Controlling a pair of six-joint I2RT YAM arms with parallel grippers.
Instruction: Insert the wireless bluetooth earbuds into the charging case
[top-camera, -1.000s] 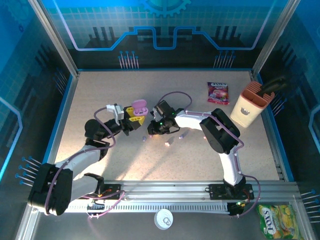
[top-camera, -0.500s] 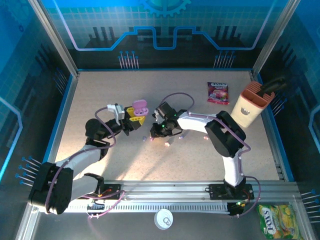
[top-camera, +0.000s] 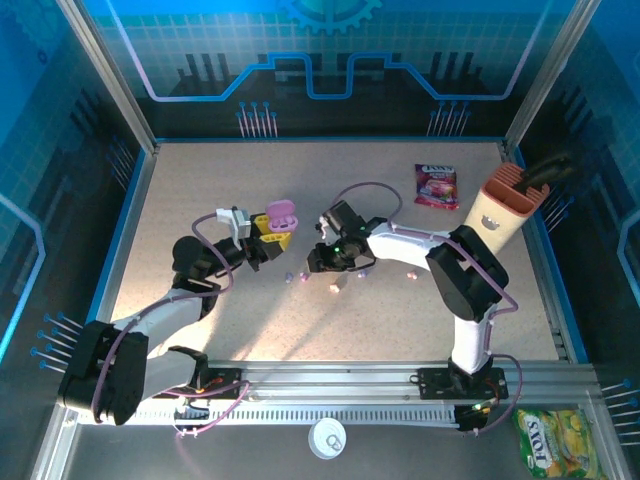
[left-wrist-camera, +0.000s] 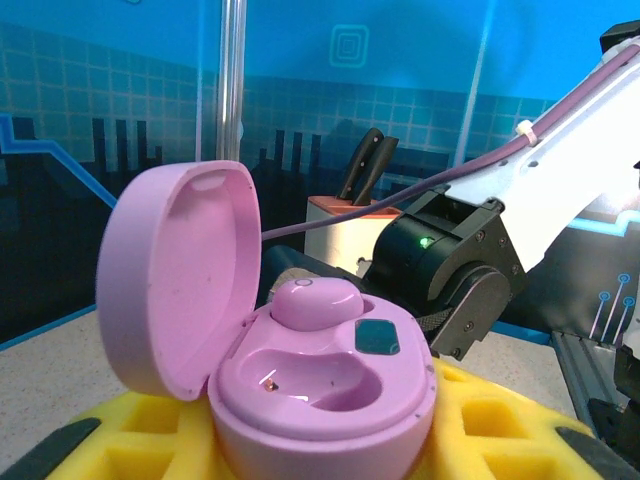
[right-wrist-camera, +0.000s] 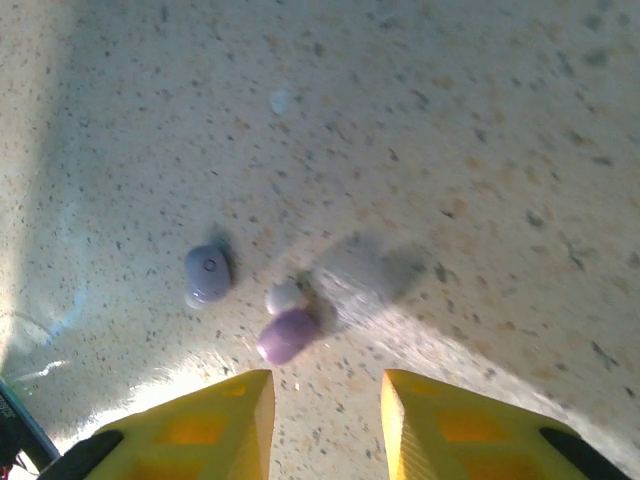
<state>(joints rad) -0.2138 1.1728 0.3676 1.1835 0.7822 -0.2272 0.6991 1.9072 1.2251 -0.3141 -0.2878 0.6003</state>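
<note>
Sitting open in the L gripper's (top-camera: 270, 233) pinch, the charging case (left-wrist-camera: 330, 390) has one earbud (left-wrist-camera: 318, 302) seated; 2nd well empty. Loose earbuds (right-wrist-camera: 288, 335) lie on the table (right-wrist-camera: 500, 150) just ahead of the R gripper (right-wrist-camera: 325, 420), whose fingers are spread w/ nothing between. Approx. halfway for this case. Snack packet (top-camera: 436, 185) lettering too small to read.

Both arms reach inward, their 2 grippers near each other but apart. The left arm (top-camera: 165, 315) bends at the elbow, and the left gripper (top-camera: 270, 236) is clamped on the charging case (left-wrist-camera: 330, 390). The right arm (top-camera: 460, 280) stretches leftward. The right gripper (right-wrist-camera: 327, 390) tilts down, its 2 fingers (right-wrist-camera: 235, 420) parted and gripping nothing.
</note>
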